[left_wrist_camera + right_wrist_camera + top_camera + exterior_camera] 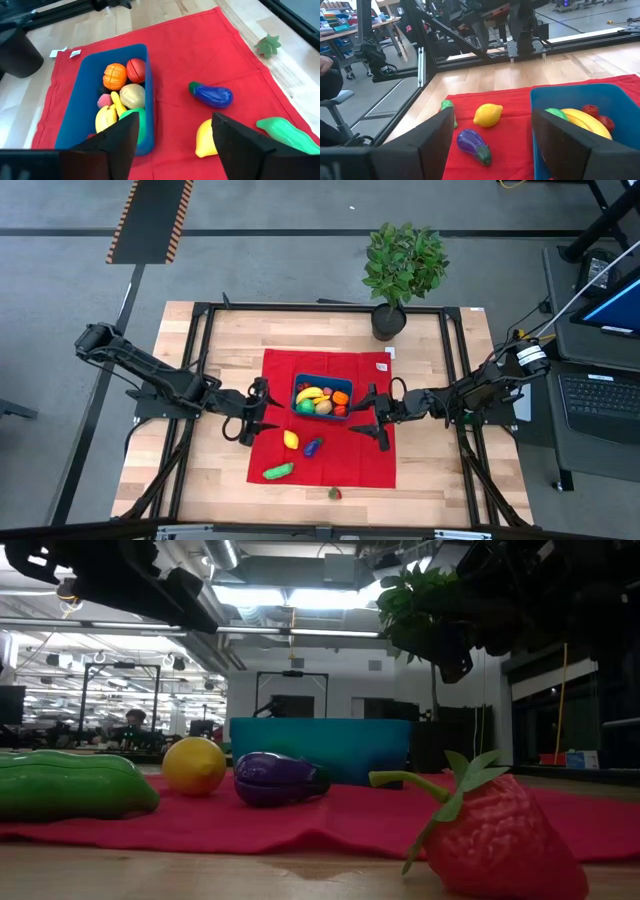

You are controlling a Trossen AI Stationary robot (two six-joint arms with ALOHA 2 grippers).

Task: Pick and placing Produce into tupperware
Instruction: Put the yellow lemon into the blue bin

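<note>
The blue tupperware (pixel 322 400) stands on a red cloth (pixel 345 455) and holds several produce pieces, among them a yellow banana (pixel 106 119), an orange piece (pixel 115 75) and a red one (pixel 136 70). On the cloth nearer the front lie a lemon (pixel 291 440), a purple eggplant (pixel 313 446) and a green piece (pixel 278 471). A strawberry (pixel 335 493) rests on the wood just off the cloth's front edge. My left gripper (pixel 254 413) hovers open left of the tupperware, above the cloth (pixel 175 125). My right gripper (pixel 373 420) hovers open to its right (pixel 494 116). Neither holds anything.
A potted plant (pixel 403 265) in a black pot (pixel 388 322) stands at the table's far edge. A black metal frame (pixel 200 350) runs around the tabletop. Bare wood (pixel 430 470) lies right and left of the cloth.
</note>
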